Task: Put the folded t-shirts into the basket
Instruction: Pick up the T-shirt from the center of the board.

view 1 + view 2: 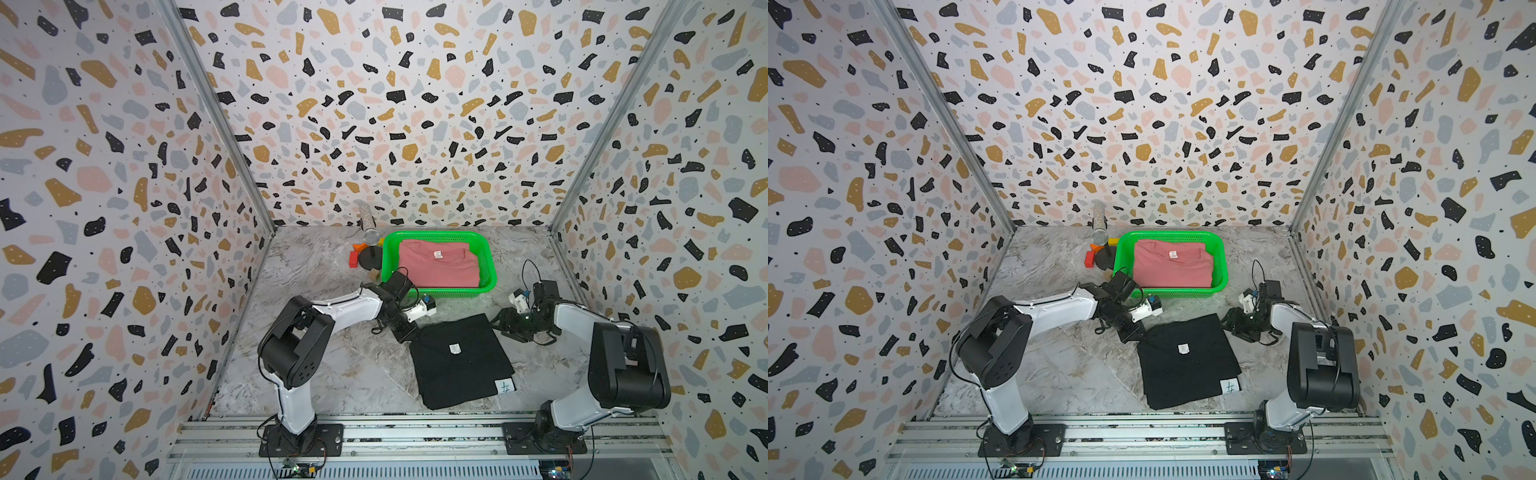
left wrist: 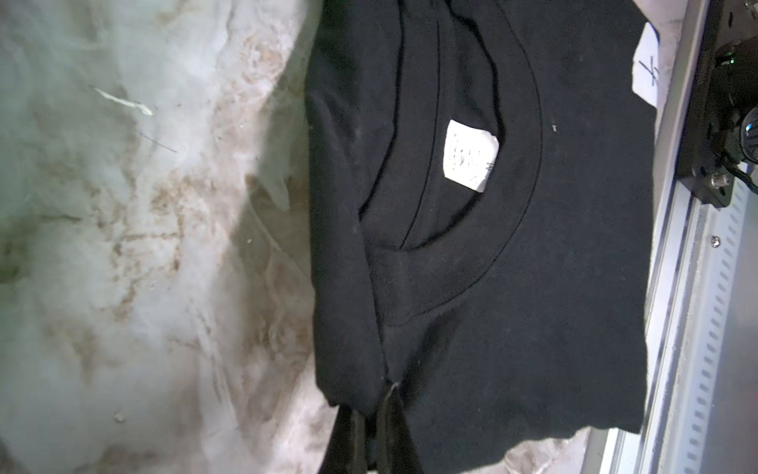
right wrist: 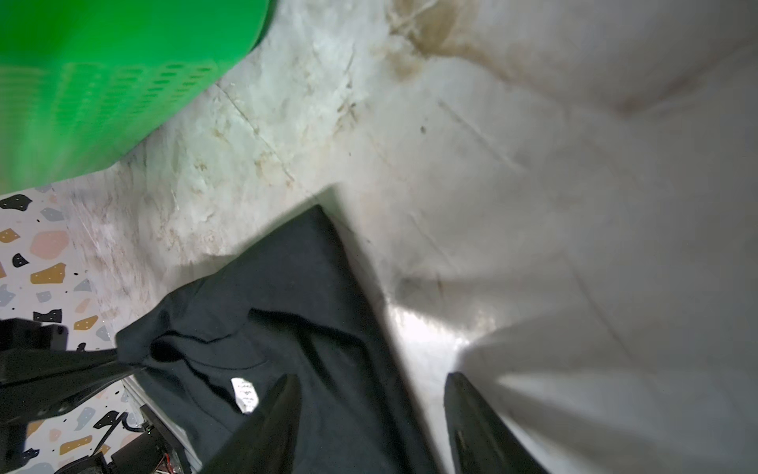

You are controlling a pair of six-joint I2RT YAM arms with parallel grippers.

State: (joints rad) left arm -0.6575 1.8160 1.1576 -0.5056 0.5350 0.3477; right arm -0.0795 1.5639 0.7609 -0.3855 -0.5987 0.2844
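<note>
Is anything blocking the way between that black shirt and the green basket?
Nothing visible lies on the bare marble between the black t-shirt and the basket. The left gripper is shut on the shirt's corner; a pink t-shirt already lies inside.

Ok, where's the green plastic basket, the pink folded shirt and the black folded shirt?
green plastic basket [image 1: 457, 291]: in a top view, its near perforated wall.
pink folded shirt [image 1: 438, 271]: in a top view, cloth's middle.
black folded shirt [image 1: 461, 365]: in a top view, cloth's middle.

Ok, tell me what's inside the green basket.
A folded pink t-shirt with its neck label up fills most of the basket. Anything under it, and the basket's floor, is covered.
</note>
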